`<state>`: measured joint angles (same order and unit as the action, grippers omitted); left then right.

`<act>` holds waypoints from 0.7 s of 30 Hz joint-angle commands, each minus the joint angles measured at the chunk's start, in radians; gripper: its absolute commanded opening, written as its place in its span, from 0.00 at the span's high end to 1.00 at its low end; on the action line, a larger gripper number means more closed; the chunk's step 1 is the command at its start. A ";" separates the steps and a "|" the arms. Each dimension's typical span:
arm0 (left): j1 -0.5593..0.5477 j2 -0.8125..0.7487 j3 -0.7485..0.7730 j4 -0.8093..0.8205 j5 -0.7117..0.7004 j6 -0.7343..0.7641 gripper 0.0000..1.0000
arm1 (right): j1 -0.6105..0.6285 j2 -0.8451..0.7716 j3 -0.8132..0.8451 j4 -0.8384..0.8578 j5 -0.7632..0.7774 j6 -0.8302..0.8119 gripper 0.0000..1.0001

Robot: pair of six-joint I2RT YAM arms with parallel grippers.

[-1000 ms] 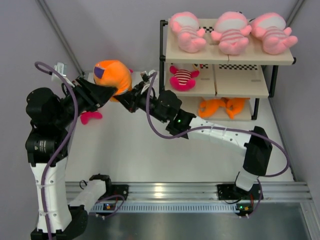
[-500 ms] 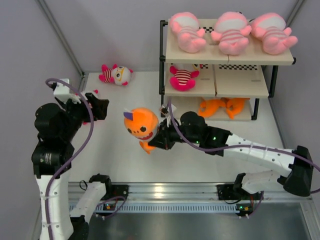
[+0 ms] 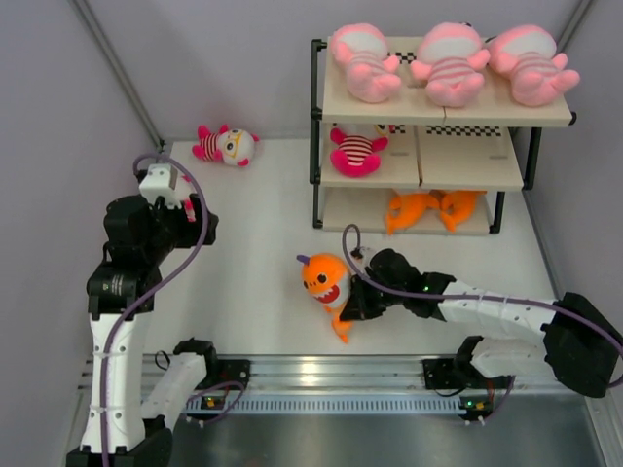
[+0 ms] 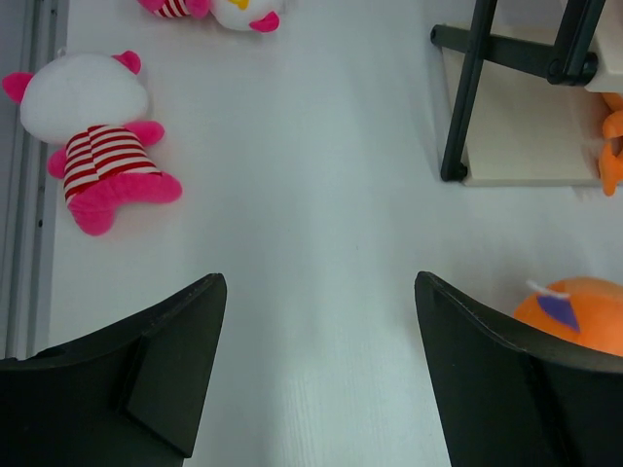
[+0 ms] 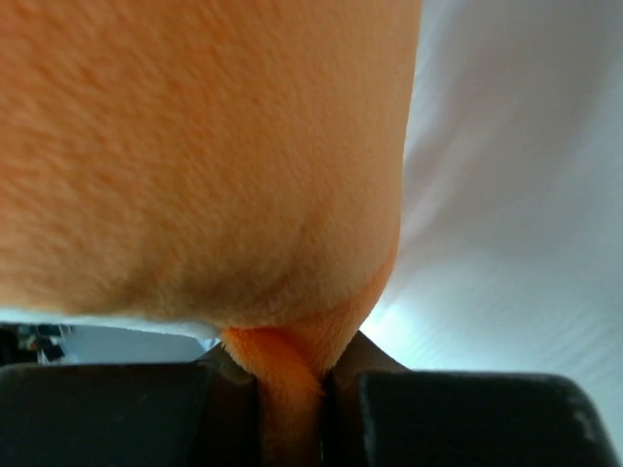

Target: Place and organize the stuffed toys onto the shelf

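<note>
My right gripper (image 3: 354, 300) is shut on an orange fish toy (image 3: 326, 280), low over the table's near middle. In the right wrist view the toy (image 5: 195, 146) fills the frame, with a fold of it pinched in the gripper (image 5: 290, 389). My left gripper (image 3: 195, 218) is open and empty at the left. In its wrist view the gripper (image 4: 316, 282) faces bare table, with a hot-pink toy (image 4: 92, 146) ahead on the left and the orange toy (image 4: 584, 311) on the right. The shelf (image 3: 467, 161) holds three pale pink toys (image 3: 450, 63) on top, one hot-pink toy (image 3: 355, 151) in the middle and two orange toys (image 3: 433, 208) on the bottom.
Another hot-pink toy (image 3: 226, 146) lies at the far left of the table, and also shows in the left wrist view (image 4: 209, 8). The shelf's black post (image 4: 465, 97) and bottom board stand ahead to the right of my left gripper. Grey walls close in the table.
The orange toy passed from my left gripper to my right, which carried it from the far left to the near middle and lowered it. My left gripper opened and drew back.
</note>
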<state>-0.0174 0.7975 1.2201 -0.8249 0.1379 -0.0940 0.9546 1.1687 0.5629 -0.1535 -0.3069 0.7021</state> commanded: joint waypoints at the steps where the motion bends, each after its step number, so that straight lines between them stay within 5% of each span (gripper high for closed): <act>1: 0.004 -0.020 -0.016 0.018 -0.004 0.030 0.16 | -0.130 0.022 0.038 0.057 -0.055 -0.085 0.94; 6: 0.004 -0.018 -0.002 0.018 -0.041 0.056 0.16 | -0.229 0.138 0.123 -0.049 -0.011 -0.263 0.75; 14: 0.004 -0.084 -0.048 0.018 -0.055 0.056 0.16 | -0.267 0.206 0.189 -0.132 0.237 -0.256 0.50; 21: 0.004 -0.089 -0.067 0.020 -0.060 0.072 0.15 | -0.266 0.195 0.177 -0.084 0.301 -0.190 0.45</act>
<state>-0.0174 0.6975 1.1580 -0.8249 0.0910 -0.0467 0.7017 1.3777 0.7090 -0.2592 -0.0776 0.4820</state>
